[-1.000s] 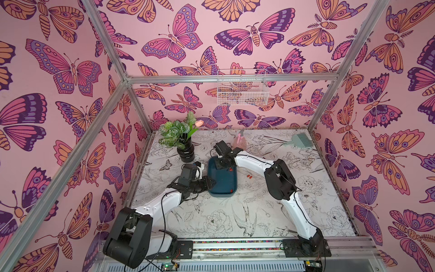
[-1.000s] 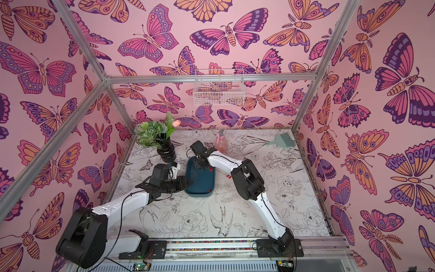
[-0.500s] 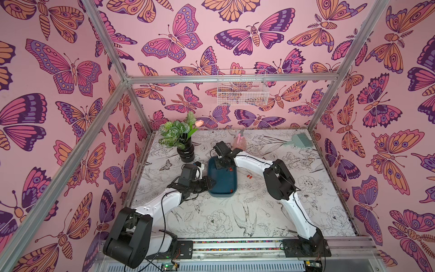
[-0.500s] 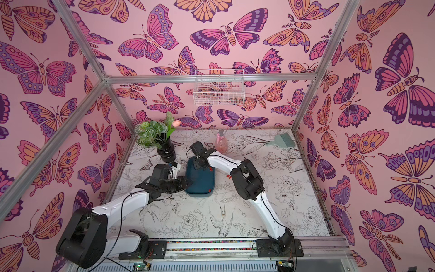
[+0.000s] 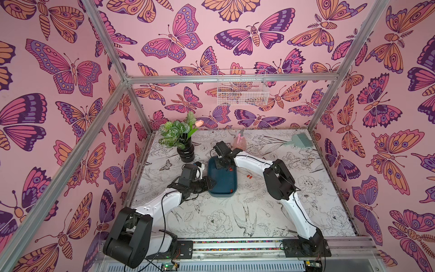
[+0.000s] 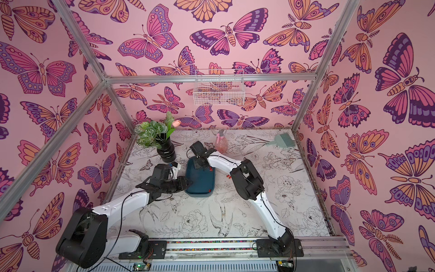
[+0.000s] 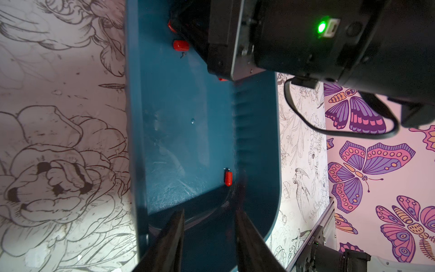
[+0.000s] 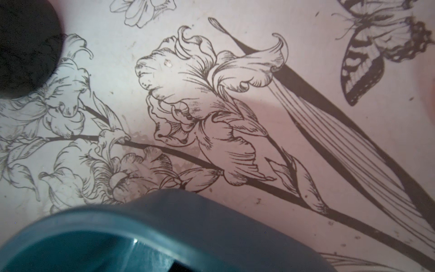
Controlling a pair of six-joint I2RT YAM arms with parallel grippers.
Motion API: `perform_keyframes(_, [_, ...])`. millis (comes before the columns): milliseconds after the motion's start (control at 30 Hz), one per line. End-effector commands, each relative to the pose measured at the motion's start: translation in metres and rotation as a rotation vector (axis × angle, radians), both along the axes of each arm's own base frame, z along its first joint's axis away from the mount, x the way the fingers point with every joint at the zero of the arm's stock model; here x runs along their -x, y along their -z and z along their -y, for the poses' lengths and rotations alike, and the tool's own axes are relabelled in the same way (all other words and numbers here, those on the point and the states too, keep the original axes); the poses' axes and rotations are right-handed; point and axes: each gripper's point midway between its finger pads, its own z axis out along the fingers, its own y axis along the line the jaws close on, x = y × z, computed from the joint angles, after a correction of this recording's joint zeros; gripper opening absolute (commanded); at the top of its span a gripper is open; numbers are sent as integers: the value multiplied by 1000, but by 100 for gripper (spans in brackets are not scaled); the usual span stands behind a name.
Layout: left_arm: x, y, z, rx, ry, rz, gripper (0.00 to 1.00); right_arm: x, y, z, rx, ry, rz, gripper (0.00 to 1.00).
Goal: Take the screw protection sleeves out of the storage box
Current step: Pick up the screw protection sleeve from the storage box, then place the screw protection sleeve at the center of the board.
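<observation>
The teal storage box [image 5: 221, 183] lies lengthwise in the middle of the table in both top views. One screw protection sleeve [image 7: 228, 178] lies by the box's side wall, and another [image 7: 181, 45] at the far end. A third [image 7: 171, 26] sits half hidden right at my right gripper's tips. Two sleeves [image 5: 249, 176] lie on the table right of the box. My left gripper [image 7: 208, 212] hovers open over the box's near end, nothing between its fingers. My right gripper [image 5: 222, 164] reaches down into the far end; its jaws are hidden.
A black vase with a plant [image 5: 186, 153] stands just left of the box's far end. A pink spray bottle [image 5: 240, 141] and a green brush [image 5: 301, 141] lie at the back. A white wire basket [image 5: 242, 91] hangs on the back wall.
</observation>
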Motion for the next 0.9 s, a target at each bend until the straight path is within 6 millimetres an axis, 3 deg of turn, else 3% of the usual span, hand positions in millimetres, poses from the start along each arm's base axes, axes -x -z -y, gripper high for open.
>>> perform_keyframes(0, [0, 2, 1, -7, 10, -4, 41, 8, -8, 0, 1, -15, -8, 5])
perform_keyframes(333, [-1, 0, 2, -2, 12, 2, 41, 14, -66, 6, -58, -28, 56, 2])
perform_keyframes(633, [-1, -2, 2, 1, 10, 4, 41, 27, -95, 14, -106, -32, 64, 2])
perform_keyframes(867, [-2, -1, 2, -4, 9, 4, 41, 45, -114, 34, -121, -25, 71, 2])
